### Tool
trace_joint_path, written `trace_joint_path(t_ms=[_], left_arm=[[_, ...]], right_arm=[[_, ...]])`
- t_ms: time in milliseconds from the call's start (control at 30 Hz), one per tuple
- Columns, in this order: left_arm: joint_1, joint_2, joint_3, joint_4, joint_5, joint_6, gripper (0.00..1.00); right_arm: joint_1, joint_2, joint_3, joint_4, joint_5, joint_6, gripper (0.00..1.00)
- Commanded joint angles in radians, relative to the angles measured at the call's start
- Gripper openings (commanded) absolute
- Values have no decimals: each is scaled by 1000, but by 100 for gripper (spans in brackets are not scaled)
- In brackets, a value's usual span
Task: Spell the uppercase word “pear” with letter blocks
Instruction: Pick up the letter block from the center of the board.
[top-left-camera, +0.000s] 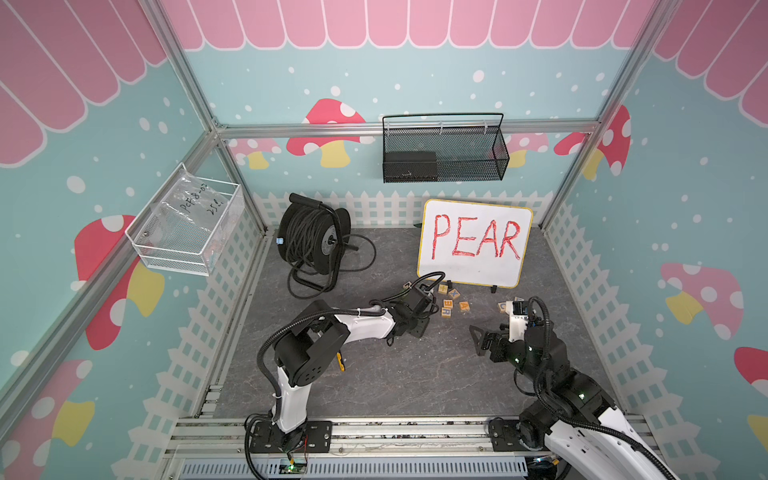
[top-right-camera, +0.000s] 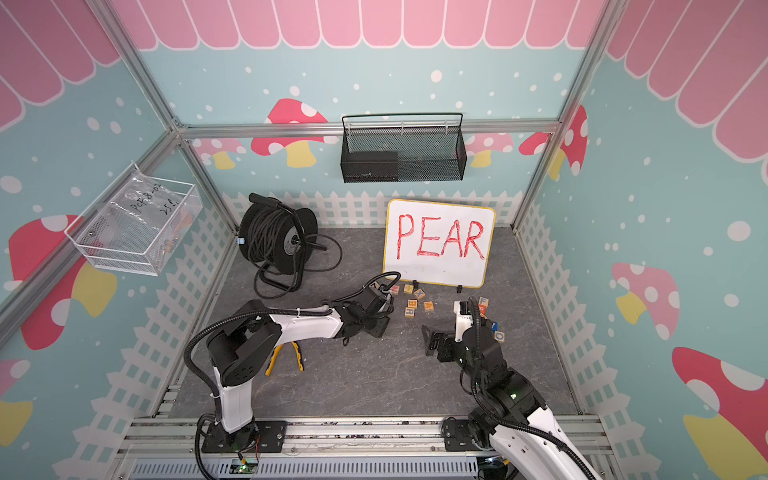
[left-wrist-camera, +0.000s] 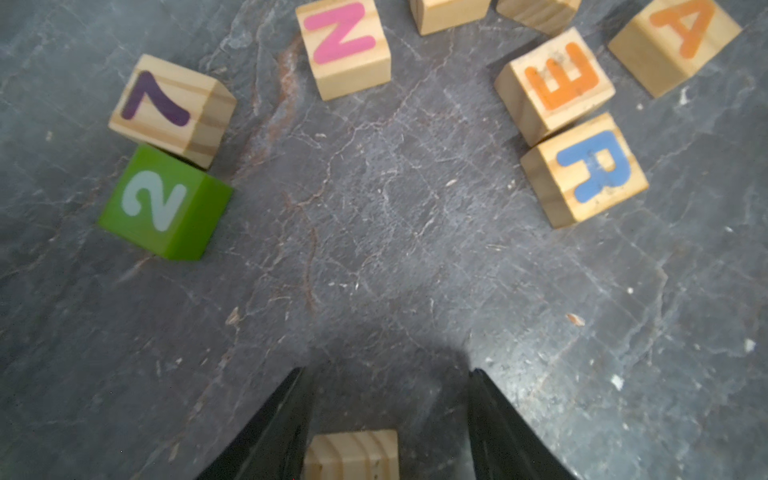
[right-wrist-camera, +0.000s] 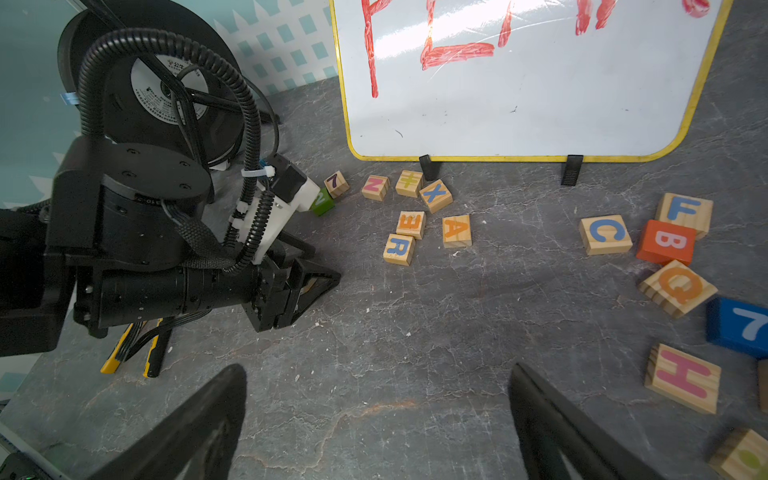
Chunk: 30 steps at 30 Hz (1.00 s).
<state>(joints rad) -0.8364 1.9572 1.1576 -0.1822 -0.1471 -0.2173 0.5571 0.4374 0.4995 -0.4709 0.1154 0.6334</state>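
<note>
right gripper (right-wrist-camera: 377, 368) spread wide, empty | left gripper (left-wrist-camera: 386, 372) half open astride a wooden block (left-wrist-camera: 351, 455), letter hidden, one jaw clear of it | beyond: R block (left-wrist-camera: 584, 170) just beside E block (left-wrist-camera: 555, 85), A block (left-wrist-camera: 675, 43) near | step: probably handling the P | next: bring the E alongside

Both top views look steeply down from high above the near edge of the tabletop (top-left-camera: 374, 374), covering everything to the whiteboard (top-left-camera: 473, 243) at the far edge. The left wrist camera hangs close over the tabletop, facing down. The right wrist camera sits low, facing the whiteboard. Both wrist views share the R block (left-wrist-camera: 584, 170).
</note>
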Motion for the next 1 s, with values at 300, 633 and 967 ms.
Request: trace_joint_path(t_ms=[300, 633, 967], left_arm=[[-23, -35, -15, -121, -138, -91, 61], [-36, -38, -7, -173, -150, -144, 47], [-48, -118, -11, -194, -126, -184, 33]], right_arm=[[2, 4, -11, 3, 7, 0, 100], [3, 5, -10, 3, 6, 0, 100], [2, 9, -11, 5, 12, 3, 100]])
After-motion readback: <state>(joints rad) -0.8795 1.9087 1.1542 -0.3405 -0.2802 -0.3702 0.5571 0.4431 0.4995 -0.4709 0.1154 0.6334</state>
